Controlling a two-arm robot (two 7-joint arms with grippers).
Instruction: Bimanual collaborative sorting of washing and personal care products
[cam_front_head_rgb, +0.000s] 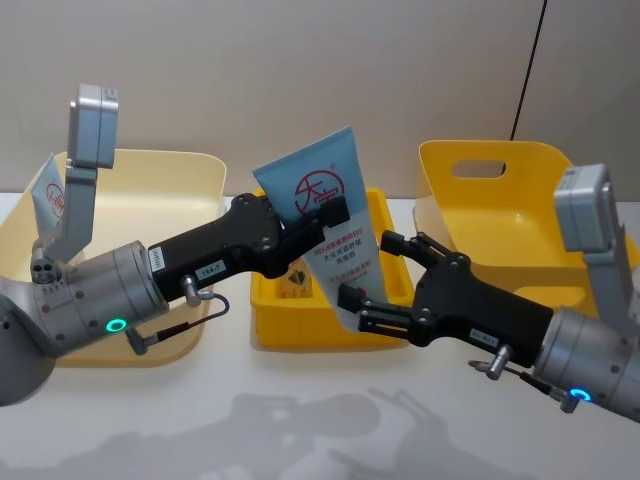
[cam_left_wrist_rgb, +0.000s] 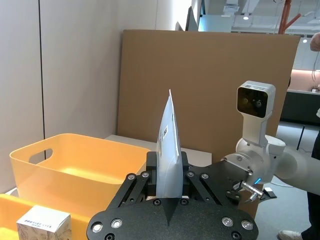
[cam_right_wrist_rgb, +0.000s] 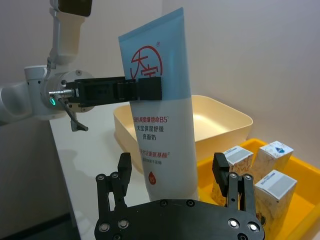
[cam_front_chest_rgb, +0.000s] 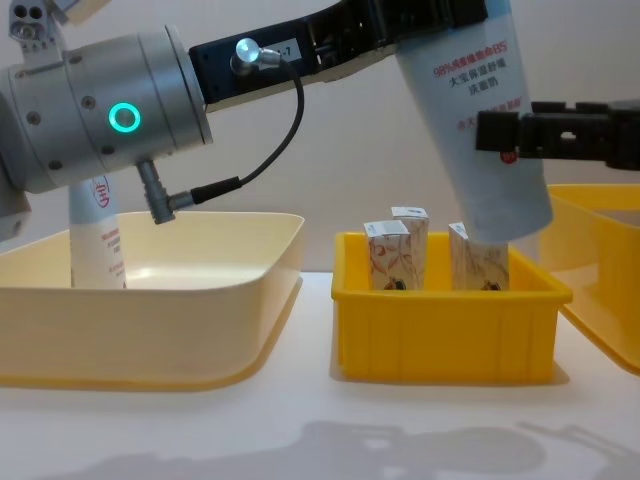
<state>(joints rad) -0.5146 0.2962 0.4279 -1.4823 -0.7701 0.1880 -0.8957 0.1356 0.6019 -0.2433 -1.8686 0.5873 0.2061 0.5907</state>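
The left gripper (cam_front_head_rgb: 326, 214) is clenched on one squeeze tube (cam_front_head_rgb: 310, 172) above the small yellow bin (cam_front_chest_rgb: 440, 330), with the right gripper (cam_front_head_rgb: 366, 280) spread apart astride its lower end, while the chest view adds a second tube (cam_front_chest_rgb: 95, 235) standing in the cream bin (cam_front_chest_rgb: 150, 330) and three cartons (cam_front_chest_rgb: 388, 256) in the yellow one.

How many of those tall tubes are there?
2. One tube is gripped by the left pincer above the yellow tray; the other tube stands in the cream bin on the robot's left. The bins could hide more.
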